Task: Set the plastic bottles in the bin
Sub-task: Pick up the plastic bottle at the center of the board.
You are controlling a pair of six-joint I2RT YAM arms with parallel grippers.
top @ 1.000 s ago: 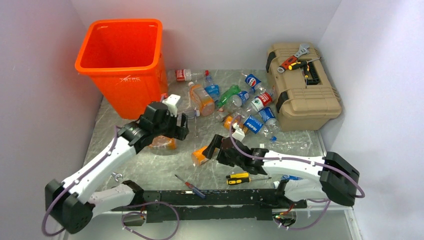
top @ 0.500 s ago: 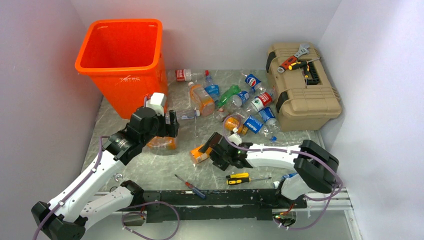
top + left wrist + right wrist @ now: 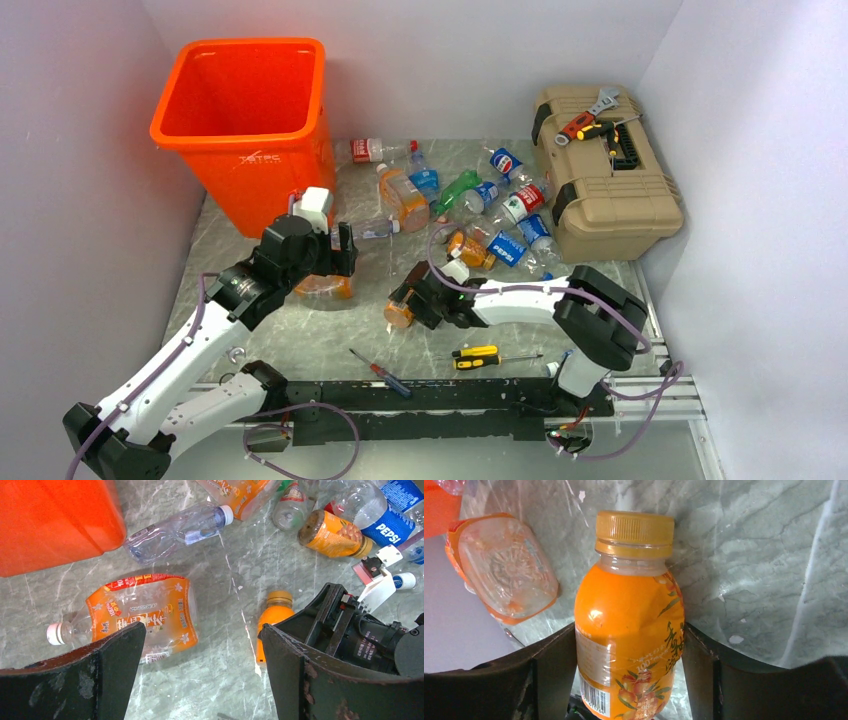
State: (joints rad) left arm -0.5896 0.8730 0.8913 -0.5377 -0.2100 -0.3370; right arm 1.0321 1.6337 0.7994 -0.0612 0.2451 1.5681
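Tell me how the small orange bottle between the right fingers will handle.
The small orange bottle looks empty, so probably light for its size and stiff. Its glossy label may slip against the fingers. Lying on its round side, it could roll if nudged.

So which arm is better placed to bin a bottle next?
Right, likely: the right tool grips the orange juice bottle on both sides. The left tool hangs open over a flattened bottle, though nearer the bin.
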